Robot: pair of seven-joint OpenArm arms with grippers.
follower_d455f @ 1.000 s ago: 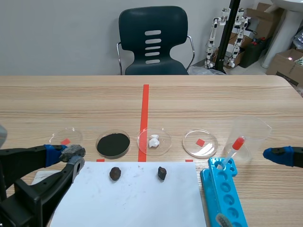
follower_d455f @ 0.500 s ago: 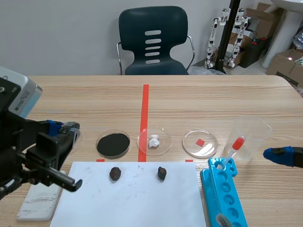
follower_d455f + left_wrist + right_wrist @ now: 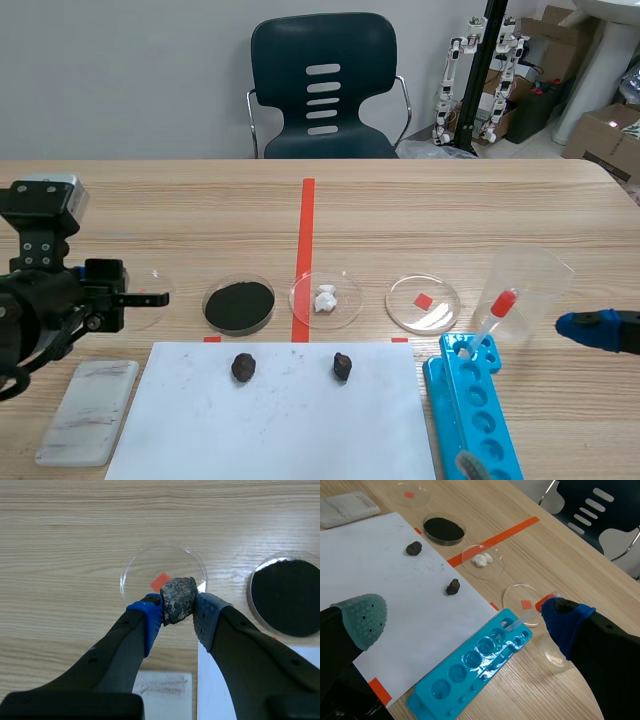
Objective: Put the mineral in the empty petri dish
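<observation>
The black arms [image 3: 40, 310] have dotted blue and grey-green pads [image 3: 365, 615], perhaps one silver housing [image 3: 45, 193].

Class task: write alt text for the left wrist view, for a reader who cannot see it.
The left gripper is shut on a grey speckled mineral, held between its blue pads over the near edge of an empty clear petri dish on the wooden table. A dish of black powder sits beside the empty one.

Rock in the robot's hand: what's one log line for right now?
left gripper: shut on mineral | mineral: above near rim of empty petri dish, not yet released | right gripper: open, holding nothing
</observation>
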